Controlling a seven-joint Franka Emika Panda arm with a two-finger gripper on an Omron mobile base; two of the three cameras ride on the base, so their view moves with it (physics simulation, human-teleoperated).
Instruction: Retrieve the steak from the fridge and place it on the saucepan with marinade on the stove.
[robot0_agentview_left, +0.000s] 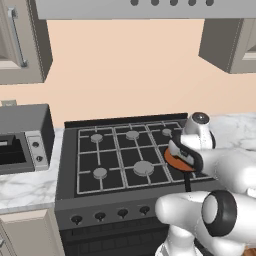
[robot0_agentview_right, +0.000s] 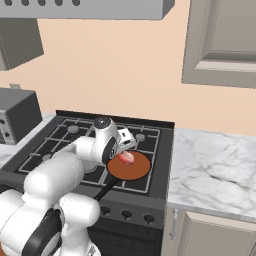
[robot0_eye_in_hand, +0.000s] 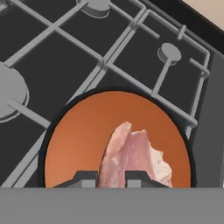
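The steak (robot0_eye_in_hand: 131, 155) is a pink-red slab pinched between my two finger tips, hanging over the orange-brown inside of the saucepan (robot0_eye_in_hand: 83, 135). My gripper (robot0_eye_in_hand: 111, 177) is shut on it. From the right base view the steak (robot0_agentview_right: 126, 158) hangs just above the saucepan (robot0_agentview_right: 131, 169), which sits on the front right burner of the dark stove (robot0_agentview_right: 65, 137) with its dark handle pointing forward. In the left base view my hand covers most of the saucepan (robot0_agentview_left: 172, 160) on the stove (robot0_agentview_left: 120, 155). The fridge is out of view.
A grey toaster oven (robot0_agentview_left: 22, 137) stands on the marble counter left of the stove. Marble counter (robot0_agentview_right: 215, 167) stretches to the right of the stove. Wall cabinets (robot0_agentview_right: 222, 40) and a range hood (robot0_agentview_left: 145, 7) hang above.
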